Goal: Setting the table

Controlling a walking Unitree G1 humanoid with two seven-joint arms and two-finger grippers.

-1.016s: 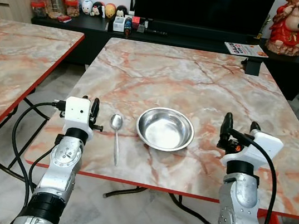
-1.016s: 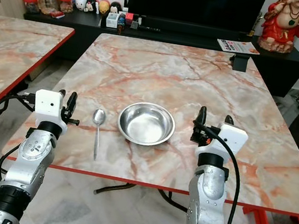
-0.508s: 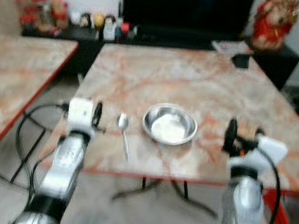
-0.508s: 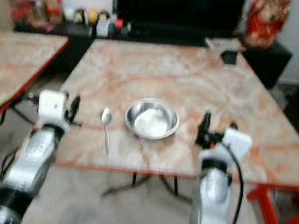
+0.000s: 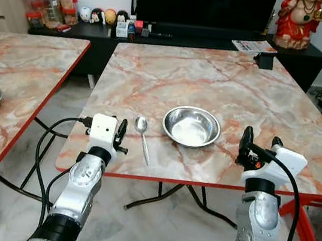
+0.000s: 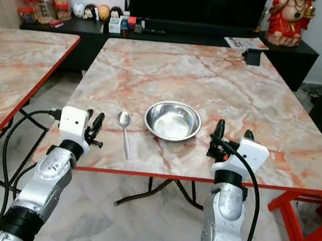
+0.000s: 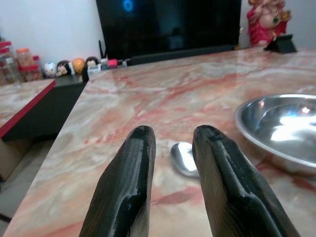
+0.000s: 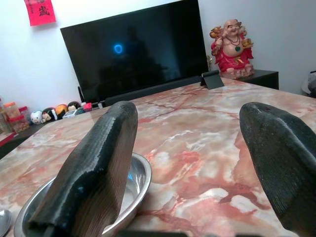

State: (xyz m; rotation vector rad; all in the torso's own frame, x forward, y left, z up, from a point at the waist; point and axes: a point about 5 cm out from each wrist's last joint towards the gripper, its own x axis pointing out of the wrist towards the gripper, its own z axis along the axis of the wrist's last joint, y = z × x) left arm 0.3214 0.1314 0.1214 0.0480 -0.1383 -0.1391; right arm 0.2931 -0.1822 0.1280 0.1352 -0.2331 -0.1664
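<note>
a round steel bowl [image 5: 191,126] sits mid-frame on the marble tabletop [image 5: 214,86], a steel spoon [image 5: 142,137] just left of it as a place setting. left gripper [image 5: 120,137] jaws are narrowly parted and empty. right gripper [image 5: 260,148] jaws are wide and empty.

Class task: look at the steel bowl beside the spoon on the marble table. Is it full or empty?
Empty. The steel bowl stands upright, and its bare shiny bottom shows with nothing in it; the spoon lies outside it.

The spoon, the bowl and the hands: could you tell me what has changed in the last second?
The camera pulled back. The left hand and right hand, both empty, now sit nearer the front edge of the table. The spoon and bowl lie as before.
</note>
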